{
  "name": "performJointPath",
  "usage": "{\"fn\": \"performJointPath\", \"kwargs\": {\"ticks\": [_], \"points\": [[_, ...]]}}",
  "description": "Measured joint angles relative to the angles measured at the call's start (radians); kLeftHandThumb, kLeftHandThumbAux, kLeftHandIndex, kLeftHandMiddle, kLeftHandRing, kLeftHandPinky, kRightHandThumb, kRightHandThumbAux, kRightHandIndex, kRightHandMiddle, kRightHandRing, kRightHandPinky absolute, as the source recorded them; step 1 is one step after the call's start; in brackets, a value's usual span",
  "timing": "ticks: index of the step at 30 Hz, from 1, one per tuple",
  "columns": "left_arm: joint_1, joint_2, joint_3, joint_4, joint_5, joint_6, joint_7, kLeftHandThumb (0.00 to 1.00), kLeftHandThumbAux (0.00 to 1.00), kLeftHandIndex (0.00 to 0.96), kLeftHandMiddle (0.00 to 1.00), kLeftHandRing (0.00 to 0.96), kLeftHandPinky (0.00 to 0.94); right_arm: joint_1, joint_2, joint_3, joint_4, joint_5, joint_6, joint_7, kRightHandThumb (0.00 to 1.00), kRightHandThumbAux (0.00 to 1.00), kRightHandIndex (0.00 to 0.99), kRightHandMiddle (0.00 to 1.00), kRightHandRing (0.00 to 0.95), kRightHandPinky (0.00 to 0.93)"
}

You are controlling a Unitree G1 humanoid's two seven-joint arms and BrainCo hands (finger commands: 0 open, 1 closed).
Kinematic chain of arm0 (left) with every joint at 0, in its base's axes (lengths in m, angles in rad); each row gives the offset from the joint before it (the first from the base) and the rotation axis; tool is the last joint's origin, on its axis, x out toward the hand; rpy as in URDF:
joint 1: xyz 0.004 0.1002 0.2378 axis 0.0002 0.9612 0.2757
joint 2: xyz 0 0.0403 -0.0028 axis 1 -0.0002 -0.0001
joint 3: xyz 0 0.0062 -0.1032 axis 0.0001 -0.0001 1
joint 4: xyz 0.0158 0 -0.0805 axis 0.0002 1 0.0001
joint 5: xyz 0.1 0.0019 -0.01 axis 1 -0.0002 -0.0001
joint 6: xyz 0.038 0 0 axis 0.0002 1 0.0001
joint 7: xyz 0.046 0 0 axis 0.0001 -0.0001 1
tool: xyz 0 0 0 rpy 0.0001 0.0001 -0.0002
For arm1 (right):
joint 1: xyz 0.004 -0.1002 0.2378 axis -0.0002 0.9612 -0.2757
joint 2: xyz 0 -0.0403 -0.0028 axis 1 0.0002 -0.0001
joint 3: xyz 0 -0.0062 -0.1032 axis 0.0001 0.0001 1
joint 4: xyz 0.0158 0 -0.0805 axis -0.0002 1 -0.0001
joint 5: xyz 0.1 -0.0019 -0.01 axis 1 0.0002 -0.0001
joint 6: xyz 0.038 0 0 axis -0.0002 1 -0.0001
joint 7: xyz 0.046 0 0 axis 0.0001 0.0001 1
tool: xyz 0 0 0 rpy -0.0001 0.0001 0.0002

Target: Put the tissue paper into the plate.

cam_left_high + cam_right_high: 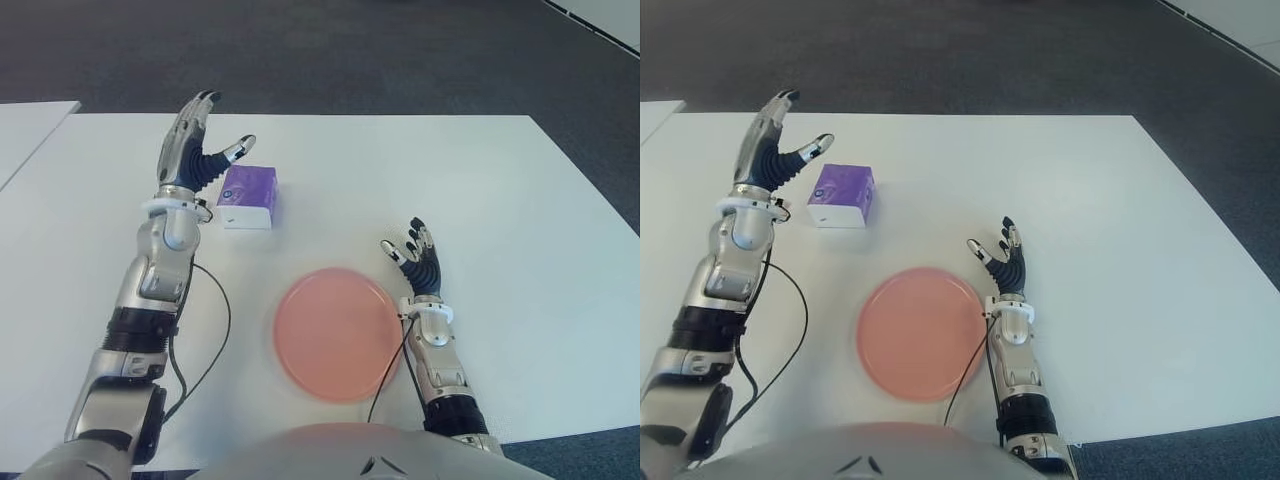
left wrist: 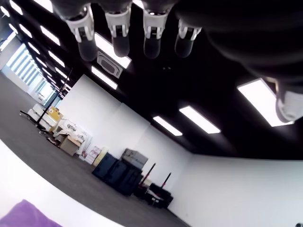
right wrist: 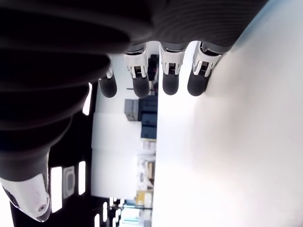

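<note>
A purple and white tissue pack (image 1: 248,196) lies on the white table (image 1: 400,170), left of centre. My left hand (image 1: 203,146) is raised just to the left of it, fingers spread and thumb pointing toward the pack, holding nothing. A corner of the purple pack (image 2: 26,215) shows in the left wrist view. The round pink plate (image 1: 337,332) sits near the table's front edge. Just right of the plate, my right hand (image 1: 415,255) points forward with fingers spread and empty.
A second white table edge (image 1: 25,125) shows at the far left. Dark carpet (image 1: 350,50) lies beyond the table. A black cable (image 1: 205,350) loops from my left forearm over the table near the plate.
</note>
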Motion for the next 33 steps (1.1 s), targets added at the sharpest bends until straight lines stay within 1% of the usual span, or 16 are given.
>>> {"fn": "performJointPath", "kwargs": {"ticks": [4,7,13,19,24,27,29,33], "points": [[-0.011,0.013,-0.044,-0.055,0.070,0.092,-0.058,0.155,0.173,0.000,0.000,0.000,0.000,-0.006,0.000,-0.001,0.011,0.000,-0.006,0.000,0.151,0.656,0.043,0.007,0.000,0.023],[-0.023,0.027,-0.069,-0.072,0.108,0.140,-0.088,0.148,0.159,0.000,0.000,0.000,0.000,-0.012,0.001,-0.002,0.018,0.000,-0.007,0.000,0.156,0.657,0.044,0.008,0.000,0.027],[-0.052,0.060,-0.116,-0.062,0.166,0.182,-0.122,0.110,0.139,0.000,0.000,0.000,0.000,-0.019,0.002,-0.003,0.022,-0.002,-0.007,-0.002,0.162,0.657,0.040,0.006,0.000,0.023],[-0.122,0.076,-0.170,0.053,0.196,0.174,-0.124,0.086,0.135,0.000,0.000,0.000,0.000,-0.030,0.003,-0.002,0.040,-0.003,-0.009,-0.004,0.150,0.661,0.038,0.007,0.000,0.021],[-0.186,0.075,-0.219,0.152,0.200,0.164,-0.136,0.093,0.147,0.000,0.000,0.000,0.000,-0.041,0.003,-0.003,0.053,-0.004,-0.016,-0.006,0.149,0.662,0.039,0.009,0.000,0.024],[-0.239,0.073,-0.245,0.232,0.177,0.144,-0.198,0.103,0.157,0.000,0.000,0.000,0.000,-0.049,0.006,-0.004,0.060,-0.004,-0.015,-0.014,0.154,0.660,0.039,0.010,0.000,0.028],[-0.268,0.075,-0.259,0.270,0.142,0.120,-0.267,0.105,0.162,0.000,0.000,0.000,0.000,-0.054,0.010,-0.004,0.064,-0.004,-0.014,-0.019,0.156,0.657,0.039,0.010,0.000,0.029],[-0.312,0.084,-0.281,0.327,0.061,0.042,-0.426,0.082,0.185,0.000,0.000,0.000,0.000,-0.061,0.016,-0.004,0.058,-0.005,-0.014,-0.025,0.162,0.657,0.040,0.015,0.006,0.037]]}}
